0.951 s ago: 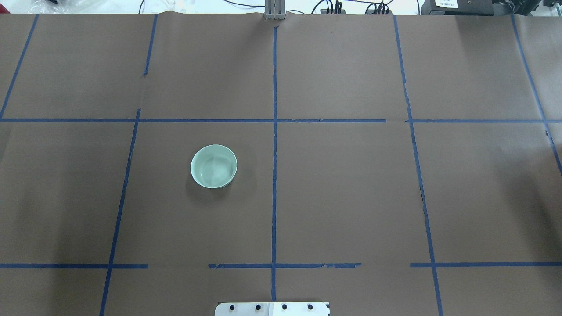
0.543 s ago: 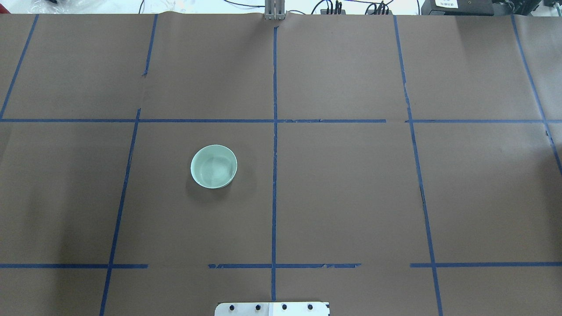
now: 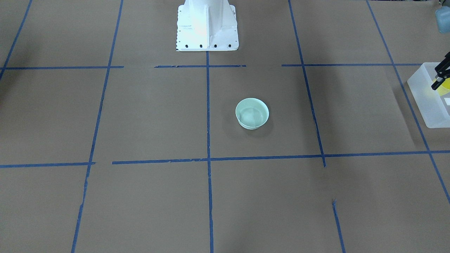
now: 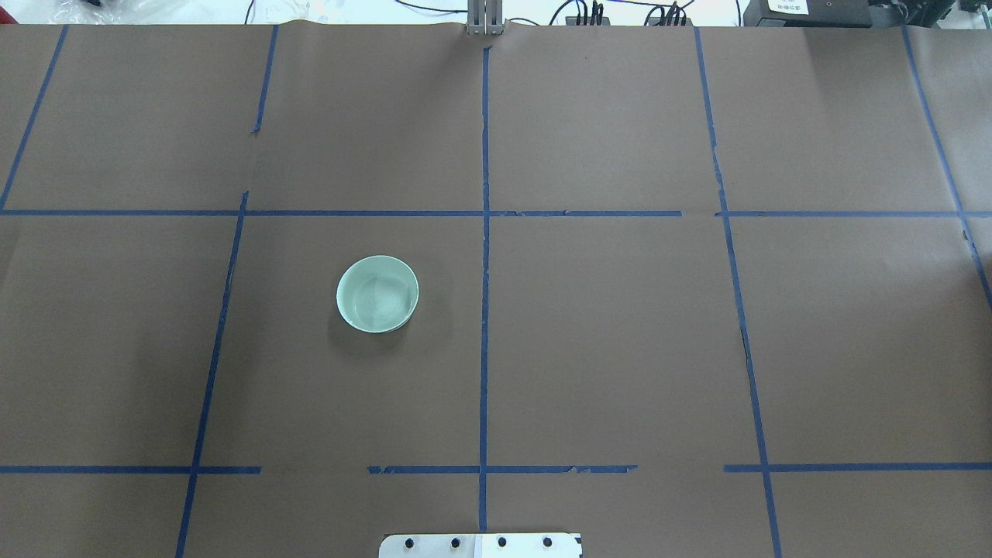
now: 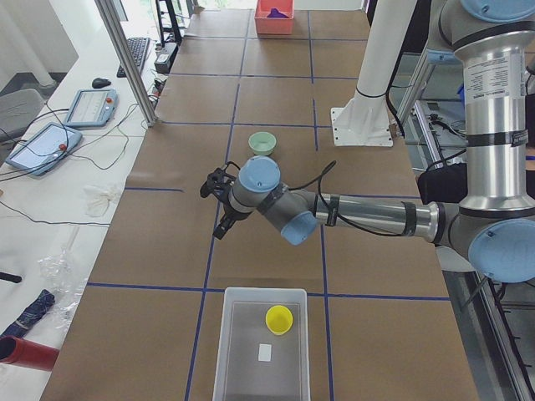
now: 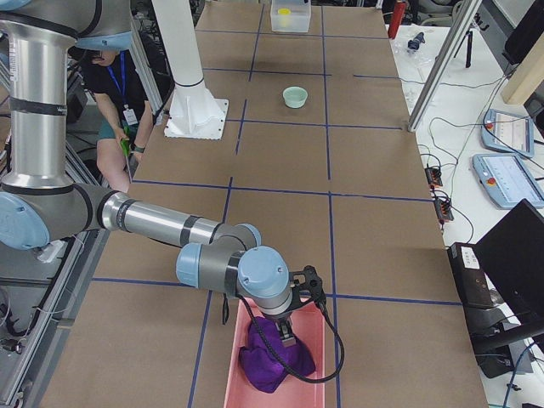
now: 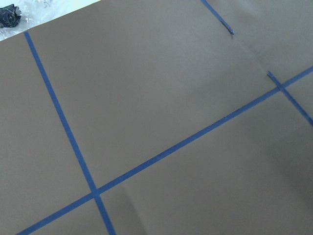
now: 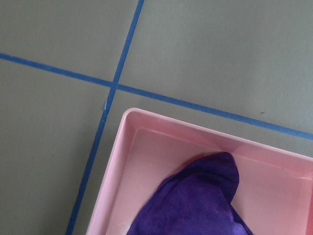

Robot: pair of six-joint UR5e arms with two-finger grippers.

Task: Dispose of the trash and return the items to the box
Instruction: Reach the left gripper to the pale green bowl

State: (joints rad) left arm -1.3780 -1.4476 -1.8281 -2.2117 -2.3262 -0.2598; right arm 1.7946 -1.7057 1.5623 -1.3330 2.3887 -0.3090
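Note:
The yellow cup (image 5: pixel 279 319) stands upright in the frosted white box (image 5: pixel 242 351) at the table's left end. It shows as a yellow glow through the box wall (image 3: pixel 427 102) in the front-facing view. My left gripper (image 5: pixel 216 209) hangs in the air between the box and the pale mint bowl (image 4: pixel 377 294). Its fingers stand apart and hold nothing; it is cut by the edge in the front-facing view (image 3: pixel 440 79). My right gripper (image 6: pixel 287 333) hangs over a purple cloth (image 8: pixel 195 205) in a pink bin (image 8: pixel 122 161). I cannot tell whether it is open or shut.
The mint bowl (image 3: pixel 252 113) stands upright, left of the table's centre line. The white robot base (image 3: pixel 207 24) is at the near edge. Blue tape lines grid the brown paper. A metal post (image 4: pixel 485 17) stands at the far edge.

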